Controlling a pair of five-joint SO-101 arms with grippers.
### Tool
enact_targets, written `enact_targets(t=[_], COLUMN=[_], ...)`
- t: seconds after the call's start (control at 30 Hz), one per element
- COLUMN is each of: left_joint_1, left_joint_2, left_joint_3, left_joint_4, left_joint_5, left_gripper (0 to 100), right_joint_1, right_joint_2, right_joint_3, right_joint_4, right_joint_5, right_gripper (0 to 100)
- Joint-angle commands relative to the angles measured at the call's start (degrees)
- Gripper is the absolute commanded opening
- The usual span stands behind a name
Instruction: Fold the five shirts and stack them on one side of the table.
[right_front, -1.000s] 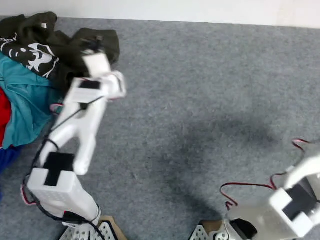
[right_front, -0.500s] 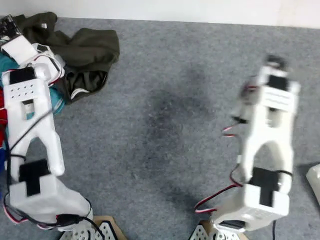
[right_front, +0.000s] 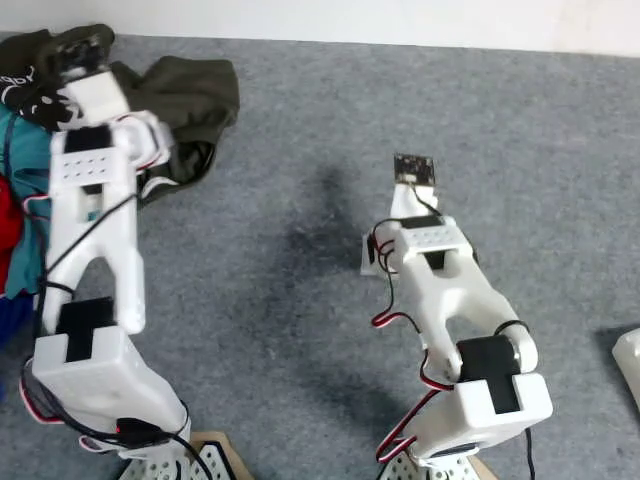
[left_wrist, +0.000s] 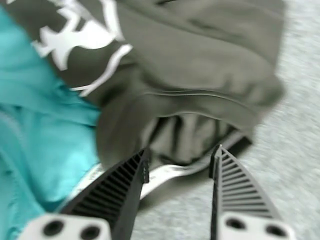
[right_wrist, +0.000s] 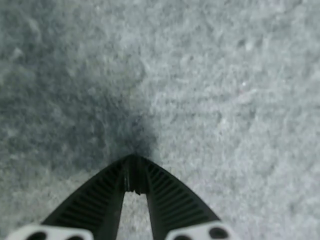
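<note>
Tabletop: grey and felt-like (right_front: 300, 120); the middle stretch lies bare, which we judge is the room kept for spreading and folding.
Shirt heap: crumpled together at the far left corner (right_front: 60, 150), nothing folded yet; the olive shirt (left_wrist: 200, 75) lies on top, the teal shirt (left_wrist: 40, 140) under it, with a red shirt (right_front: 8, 225) and a blue shirt (right_front: 10, 310) at the edge.
Left claw: (left_wrist: 181, 152) jaws partly open, holding nothing; it hangs just above the olive shirt's hem, we think to pinch an edge and pull it clear.
Right claw: (right_wrist: 134, 160) tips pressed together, empty; it rests on bare tabletop, well apart from the heap, likely ready to help flatten.
</note>
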Motion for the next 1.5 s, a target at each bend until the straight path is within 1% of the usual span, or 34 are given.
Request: enact_targets(t=[0.0, 0.13, 0.23, 0.53, 0.63, 0.87, 1.1, 1.27, 1.37, 1.47], left_joint_1=[6.73, 11.21, 12.70, 11.47, 11.47, 11.56, 11.47, 11.65, 11.56, 11.47], left_joint_2=[-3.12, -2.95, -1.54, 9.36, 10.15, 11.03, 17.63, 18.42, 18.68, 18.68], left_joint_3=[-3.74, -1.80, -1.01, -1.27, -1.27, -0.66, -1.27, -1.36, -3.74, -5.93], left_joint_4=[0.35, -0.09, -1.23, -7.82, -8.53, -14.24, -20.31, -21.36, -21.36, -21.27], left_joint_5=[-4.40, -9.14, -9.76, -9.76, -9.58, -9.49, -9.49, -9.49, -9.49, -9.49], left_gripper=[24, 30, 30, 30, 30, 30, 30, 30, 24, 10], right_joint_1=[-0.66, -0.48, -0.31, -0.22, -0.22, -0.22, -0.22, -0.31, -0.48, -0.48], right_joint_2=[-2.95, -2.95, -2.95, -2.95, -2.95, -2.86, -2.68, -2.59, -2.59, -2.59], right_joint_3=[0.22, 0.22, 0.22, 0.22, 0.22, 0.22, 0.22, 0.04, 0.04, 0.04], right_joint_4=[-5.05, -5.32, -5.32, -5.23, -5.32, -5.32, -5.41, -5.49, -5.49, -5.49], right_joint_5=[-0.53, -0.53, 1.41, 2.20, 2.20, 2.20, 2.20, 2.11, 2.20, 2.20], right_gripper=[1.1, 1.1, 1.1, 1.1, 1.1, 1.1, 1.1, 1.1, 1.1, 0.9])
